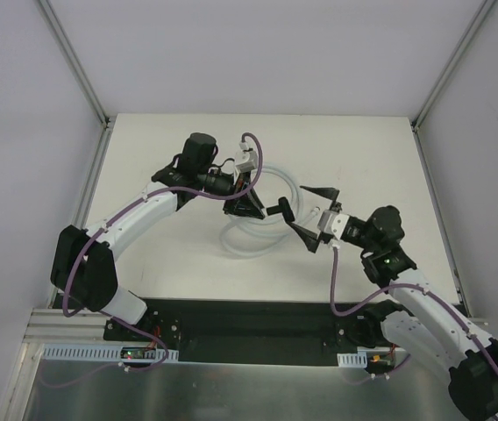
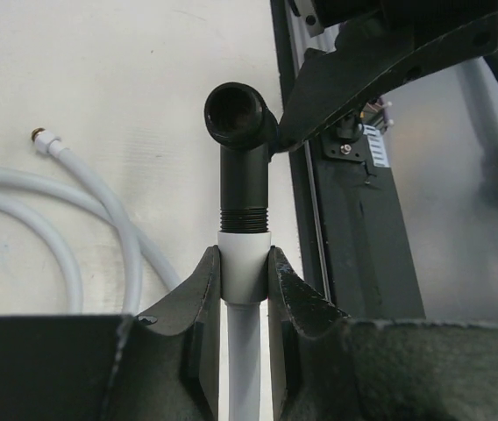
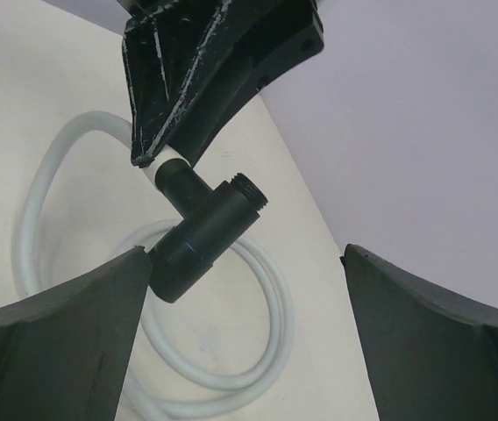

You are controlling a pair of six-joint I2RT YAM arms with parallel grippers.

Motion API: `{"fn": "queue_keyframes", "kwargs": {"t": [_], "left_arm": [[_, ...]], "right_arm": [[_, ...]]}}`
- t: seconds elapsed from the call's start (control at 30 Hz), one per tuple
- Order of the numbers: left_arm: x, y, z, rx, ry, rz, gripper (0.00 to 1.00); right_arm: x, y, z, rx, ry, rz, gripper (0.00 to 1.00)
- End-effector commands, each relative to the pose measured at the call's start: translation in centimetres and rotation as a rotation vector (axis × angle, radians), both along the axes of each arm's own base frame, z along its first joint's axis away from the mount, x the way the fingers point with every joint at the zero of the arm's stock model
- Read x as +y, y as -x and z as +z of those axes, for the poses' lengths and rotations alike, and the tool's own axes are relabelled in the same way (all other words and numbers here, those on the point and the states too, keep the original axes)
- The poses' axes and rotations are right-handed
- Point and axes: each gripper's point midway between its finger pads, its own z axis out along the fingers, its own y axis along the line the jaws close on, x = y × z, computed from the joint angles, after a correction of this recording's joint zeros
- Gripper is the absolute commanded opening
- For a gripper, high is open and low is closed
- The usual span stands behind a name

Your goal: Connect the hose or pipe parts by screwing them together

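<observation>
pale table (image 1: 363, 149) lying under both arms. risk: right gripper (image 3: 245, 256), jaws gaping wide either side of black t connector (image 2: 242, 167), closing off-centre and cross-threading it or twisting it loose. left gripper (image 2: 243, 263) clamping white hose (image 2: 100, 219) by its end; connector sitting on that end, threads showing at joint, rest of hose coiling on table

I went through all three views and could read nothing: no lettering, brand mark or number came through clearly enough for me to make out.
</observation>
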Motion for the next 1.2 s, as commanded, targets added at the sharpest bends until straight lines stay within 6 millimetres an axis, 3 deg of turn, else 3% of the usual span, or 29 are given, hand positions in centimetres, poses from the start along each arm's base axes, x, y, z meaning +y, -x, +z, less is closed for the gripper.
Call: {"fn": "queue_keyframes", "kwargs": {"t": [0.0,0.2,0.4,0.67,0.87,1.0,1.17], "left_arm": [[0.5,2.3,5.1,-0.034,0.114,-0.112,0.0],[0.6,2.4,4.8,-0.018,0.109,-0.119,0.0],[0.8,2.6,4.5,-0.006,0.102,-0.125,0.0],[0.8,1.8,3.9,-0.026,0.079,-0.086,0.0],[0.6,1.3,3.3,-0.017,0.062,-0.073,0.0],[0.7,1.2,3.0,-0.016,0.055,-0.065,0.0],[0.7,1.2,2.9,-0.02,0.053,-0.062,0.0]], "right_arm": [[0.5,-0.1,2.1,-0.221,0.055,-0.01,0.94],[1.6,-0.6,3.4,-0.237,0.059,0.024,0.94],[2.1,-0.6,3.3,-0.245,0.096,0.049,0.93],[3.4,1.5,3.3,-0.162,0.065,0.15,0.86],[4.1,2.4,4.9,-0.089,-0.035,0.201,0.77],[4.5,2.1,5.4,-0.042,-0.07,0.203,0.55],[4.6,1.0,5.4,-0.013,-0.122,0.161,0.5]]}}
